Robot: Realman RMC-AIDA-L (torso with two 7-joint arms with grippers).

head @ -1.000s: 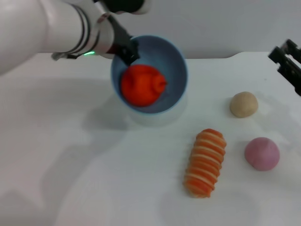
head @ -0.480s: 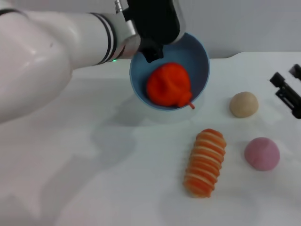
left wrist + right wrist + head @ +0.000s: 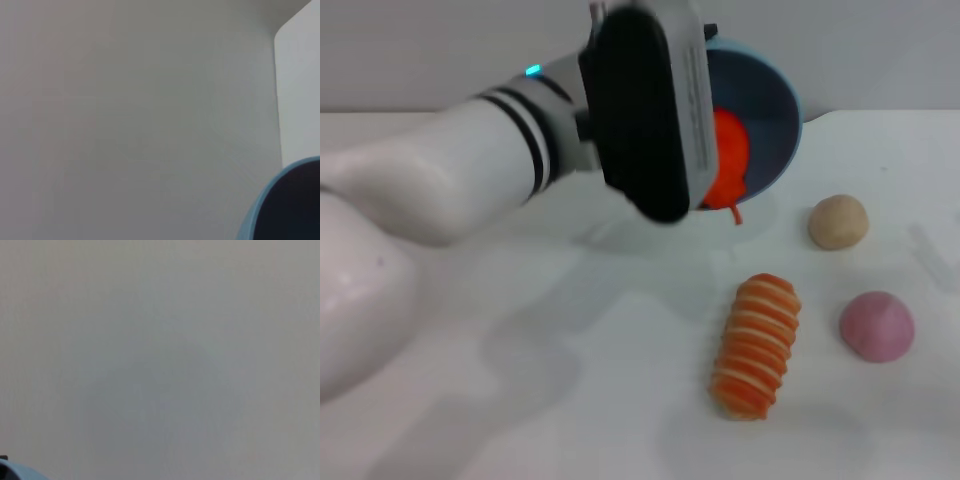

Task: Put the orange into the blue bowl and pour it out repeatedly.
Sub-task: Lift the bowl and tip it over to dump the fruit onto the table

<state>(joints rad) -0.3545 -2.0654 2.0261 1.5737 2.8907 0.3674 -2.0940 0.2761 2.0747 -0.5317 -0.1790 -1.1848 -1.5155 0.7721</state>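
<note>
The blue bowl (image 3: pixel 775 120) has tipped further; the orange (image 3: pixel 728 160) sits beside the left hand (image 3: pixel 695 120), grip hidden.

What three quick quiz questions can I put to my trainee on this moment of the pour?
1. True or false: the orange has already dropped onto the table.
2. Which arm's hand is carrying the blue bowl? A) left B) right
3. Fill in: the item lying on the table nearest below the tipped bowl is the ____.

Key:
1. False. It sits inside the tilted bowl near the lower rim, its stem nub poking over the edge.
2. A. The left arm reaches to the bowl and its wrist hides the grip; the right hand is out of sight.
3. Striped loaf, with the tan ball and pink ball to its right.
</note>
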